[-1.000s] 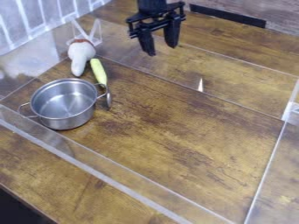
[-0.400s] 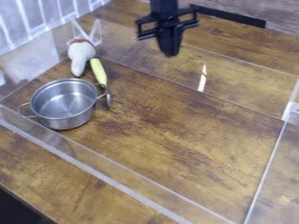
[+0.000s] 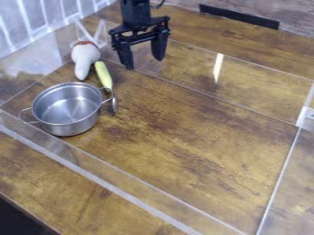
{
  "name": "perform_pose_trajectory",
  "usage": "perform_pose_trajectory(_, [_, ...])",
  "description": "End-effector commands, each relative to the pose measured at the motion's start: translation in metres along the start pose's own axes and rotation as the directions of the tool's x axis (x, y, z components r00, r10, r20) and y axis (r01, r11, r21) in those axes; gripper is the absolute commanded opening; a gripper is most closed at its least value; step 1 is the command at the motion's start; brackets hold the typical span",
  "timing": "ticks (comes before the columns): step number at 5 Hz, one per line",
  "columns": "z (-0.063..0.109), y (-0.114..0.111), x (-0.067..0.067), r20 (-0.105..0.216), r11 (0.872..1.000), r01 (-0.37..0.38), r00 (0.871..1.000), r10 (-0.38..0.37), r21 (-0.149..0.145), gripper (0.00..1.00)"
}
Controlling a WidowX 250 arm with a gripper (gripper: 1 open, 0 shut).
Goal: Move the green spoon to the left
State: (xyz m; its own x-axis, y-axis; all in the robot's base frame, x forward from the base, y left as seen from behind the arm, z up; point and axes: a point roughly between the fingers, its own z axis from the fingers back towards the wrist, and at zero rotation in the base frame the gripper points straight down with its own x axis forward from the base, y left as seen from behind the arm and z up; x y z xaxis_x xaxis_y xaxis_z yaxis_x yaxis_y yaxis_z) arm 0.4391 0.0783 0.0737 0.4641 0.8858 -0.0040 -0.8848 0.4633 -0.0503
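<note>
The green spoon [image 3: 105, 79] lies on the wooden table, its yellow-green handle pointing up-left and its small greyish end down by the steel pot [image 3: 68, 106]. My gripper [image 3: 140, 53] hangs above and to the right of the spoon, open, fingers spread with nothing between them. It is apart from the spoon.
A whitish toy figure [image 3: 84, 57] rests just left of the spoon's upper end. The shiny pot stands directly below-left of the spoon. Clear acrylic walls [image 3: 233, 69] enclose the work area; a transparent front rim [image 3: 110, 188] runs diagonally across the table.
The gripper has moved left toward the spoon and lowered. It was narrowed a moment ago and now stands open. Spoon, pot and figure have not moved.
</note>
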Motion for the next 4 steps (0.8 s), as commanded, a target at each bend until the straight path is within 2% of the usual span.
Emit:
perform_pose_trajectory(1, [0.033,0.005,0.02,0.078,0.998,-0.041,0.996,0.045,-0.05,1.0])
perform_pose_trajectory(3, [0.005,0.005,0.027,0.088,0.999,-0.036,0.995,0.037,-0.01,1.0])
perform_pose_trajectory(4, [-0.001,0.01,0.031,0.088,0.999,-0.032,0.996,0.032,0.0,0.0])
